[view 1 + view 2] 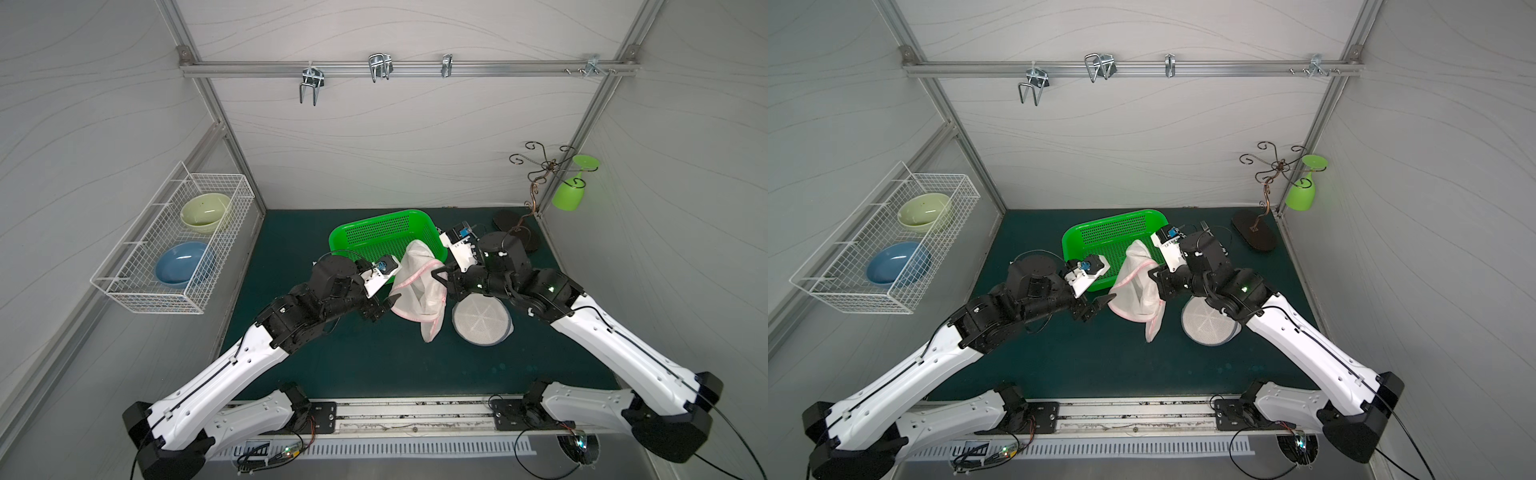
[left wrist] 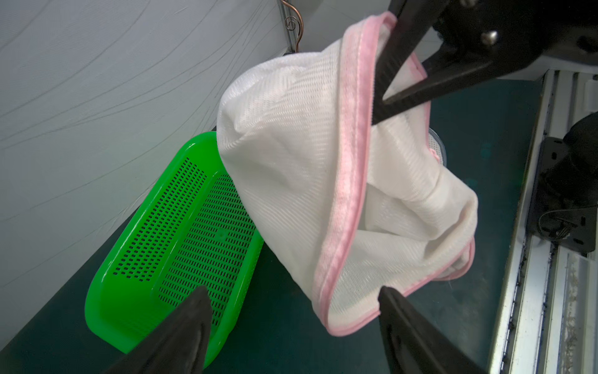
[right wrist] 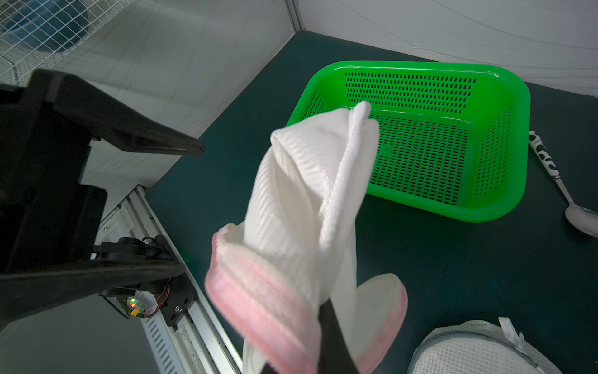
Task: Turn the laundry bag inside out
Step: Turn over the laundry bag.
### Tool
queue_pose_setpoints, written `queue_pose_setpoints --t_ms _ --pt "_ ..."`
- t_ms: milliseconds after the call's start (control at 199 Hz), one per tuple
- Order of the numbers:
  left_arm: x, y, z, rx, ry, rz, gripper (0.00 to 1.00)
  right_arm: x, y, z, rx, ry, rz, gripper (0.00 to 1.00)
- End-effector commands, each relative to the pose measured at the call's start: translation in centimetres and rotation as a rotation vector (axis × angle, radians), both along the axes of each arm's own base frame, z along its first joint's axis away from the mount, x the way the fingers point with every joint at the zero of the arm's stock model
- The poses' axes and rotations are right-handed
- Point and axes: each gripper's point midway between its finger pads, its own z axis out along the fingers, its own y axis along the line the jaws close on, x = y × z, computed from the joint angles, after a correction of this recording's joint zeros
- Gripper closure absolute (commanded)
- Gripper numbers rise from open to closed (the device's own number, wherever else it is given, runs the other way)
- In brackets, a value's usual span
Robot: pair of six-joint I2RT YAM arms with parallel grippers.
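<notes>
The laundry bag (image 1: 417,286) is pinched by its pink rim in the right gripper (image 2: 378,108) — the left gripper (image 1: 386,307) is spread empty just beside it.

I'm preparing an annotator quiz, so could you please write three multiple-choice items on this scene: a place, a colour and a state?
1. Where is the blue bowl? A in the green basket; B on the mat; C in the wire rack.
2. What colour is the laundry bag trim? A pink; B blue; C black.
3. How is the left end effector? A shut on the bag; B open, holding nothing; C shut on a spoon.
Answers: 1 C, white mesh surrounds it; 2 A, a pink band edges its opening; 3 B, its jaws stand wide apart.
</notes>
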Motion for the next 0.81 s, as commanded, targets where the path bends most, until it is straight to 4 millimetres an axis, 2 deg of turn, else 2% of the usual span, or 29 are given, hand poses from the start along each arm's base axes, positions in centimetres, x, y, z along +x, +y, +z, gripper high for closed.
queue_pose_setpoints --t_ms 0,121,186,403,499,579,665,705,761,801 --pt "1.3 -1.4 2.3 -0.054 -0.082 -0.007 0.26 -0.5 0.2 1.2 0.028 0.023 0.018 1.0" --pt "1.5 -2.5 1.8 -0.039 -0.086 -0.041 0.32 -0.4 0.3 1.4 0.031 0.024 0.019 1.0" --pt "1.5 -2.8 1.5 -0.031 -0.083 -0.058 0.33 -0.3 0.3 1.4 0.032 0.026 0.018 1.0" --pt "1.2 -3.3 1.7 -0.039 -0.099 -0.077 0.2 0.0 0.2 1.8 0.041 0.036 0.004 1.0" --pt "1.4 -3.2 1.7 -0.028 -0.118 -0.069 0.21 -0.4 0.6 2.1 0.05 0.036 0.043 1.0" --pt "2.7 -2.3 1.8 0.014 -0.179 0.002 0.37 -1.2 0.9 2.1 0.055 0.024 0.101 1.0" --pt "4.5 -0.6 2.4 0.117 -0.293 0.097 0.77 -2.1 0.7 1.9 0.049 -0.013 0.16 1.0" --pt "5.1 0.2 2.9 0.159 -0.347 0.136 0.9 -2.5 0.5 1.9 0.041 -0.037 0.18 1.0" --pt "5.2 0.7 3.5 0.199 -0.407 0.136 1.0 -2.9 -0.1 1.6 0.018 -0.071 0.204 1.0" --pt "5.0 0.7 4.2 0.207 -0.444 0.12 1.0 -3.2 -0.4 1.2 -0.01 -0.086 0.222 1.0"
